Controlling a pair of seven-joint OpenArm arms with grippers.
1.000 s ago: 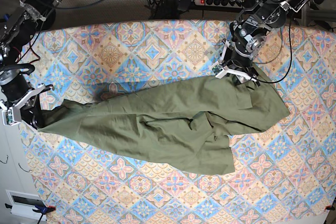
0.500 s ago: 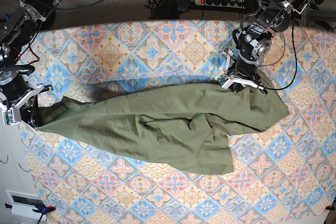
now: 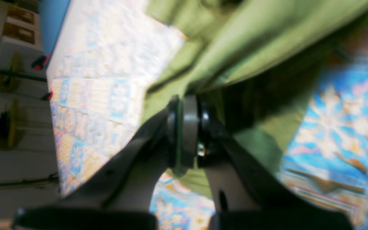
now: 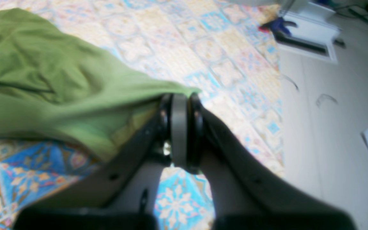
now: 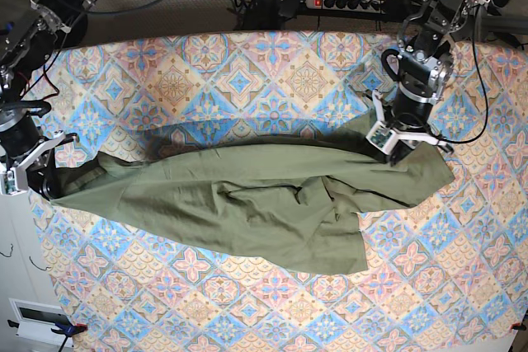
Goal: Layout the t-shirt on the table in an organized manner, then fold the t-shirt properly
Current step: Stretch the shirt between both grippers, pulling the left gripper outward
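L fingers now clamped on t-shirt

Matt, wrinkled olive cotton t-shirt on a smooth, patterned cloth-covered table.

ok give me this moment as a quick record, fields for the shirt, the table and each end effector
t-shirt: olive green, wrinkled, stretched across the table, not folded
table: pastel diamond-tile cloth
left end effector: shut on the t-shirt, fabric pinched at the base view's right end
right end effector: shut on the t-shirt, at the opposite end near the table edge
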